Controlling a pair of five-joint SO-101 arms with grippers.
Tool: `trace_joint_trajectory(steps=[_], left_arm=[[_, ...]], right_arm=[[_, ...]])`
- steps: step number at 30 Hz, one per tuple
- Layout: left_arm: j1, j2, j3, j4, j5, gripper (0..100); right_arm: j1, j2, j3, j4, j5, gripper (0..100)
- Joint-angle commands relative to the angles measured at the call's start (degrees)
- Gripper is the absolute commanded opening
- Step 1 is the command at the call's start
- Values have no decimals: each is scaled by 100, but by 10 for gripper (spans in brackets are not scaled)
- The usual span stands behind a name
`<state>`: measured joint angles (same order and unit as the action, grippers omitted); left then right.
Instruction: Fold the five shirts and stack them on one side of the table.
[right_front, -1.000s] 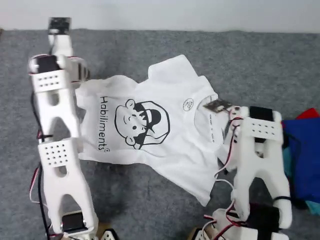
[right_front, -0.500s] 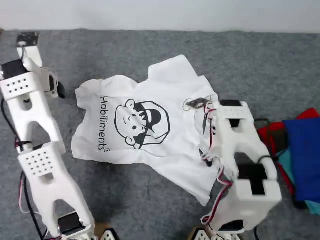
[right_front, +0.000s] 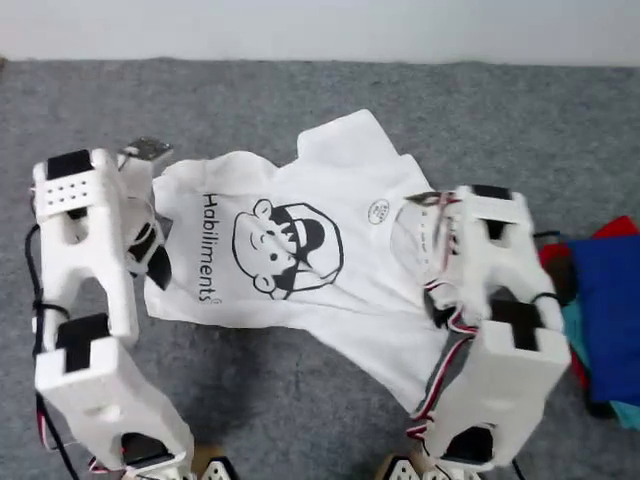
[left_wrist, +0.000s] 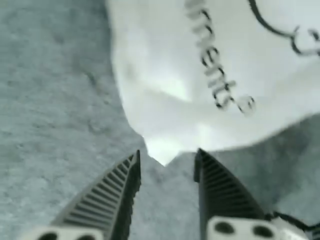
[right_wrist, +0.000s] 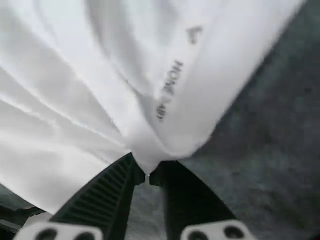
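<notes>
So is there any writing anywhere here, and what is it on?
On the white shirt, chest: one dark brand word beside the cartoon face, left unquoted.
Its round neck label: too small to read.
The small print by the neckline, right wrist view: blurred.

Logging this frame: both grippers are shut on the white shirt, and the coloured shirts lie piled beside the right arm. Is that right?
Not quite. Only the right gripper is shut on the white shirt. The left wrist view shows the left gripper open, with a hem corner of the shirt lying between its jaws, not pinched. The coloured shirts do lie piled beside the right arm.
</notes>
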<state>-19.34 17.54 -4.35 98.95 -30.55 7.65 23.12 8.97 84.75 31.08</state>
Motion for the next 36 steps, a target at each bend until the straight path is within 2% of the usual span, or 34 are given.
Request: trace_joint_trajectory(steps=[1,7,14,16,20,23,29,36], left_arm=[[88,-545,330,185,-123,152],[70,-598,752,185,-114,152],[53,-677,919,193,-105,152],[53,-932,927,193,-97,152],[141,-1705,936,193,-44,152],[281,-2154,1165,202,273,152],[1134,-2303,2897,167,378,152],[1310,-1600,2448,-378,1231,153]], right_arm=[[725,-31,-105,145,360,9],[1657,-31,-97,259,870,9],[1684,-593,-123,382,905,38],[1684,-971,-123,382,905,135],[1525,-1552,-88,462,870,398],[1323,-1692,-88,567,862,495],[1068,-1684,-88,646,607,500],[1059,-1684,-88,769,536,500]])
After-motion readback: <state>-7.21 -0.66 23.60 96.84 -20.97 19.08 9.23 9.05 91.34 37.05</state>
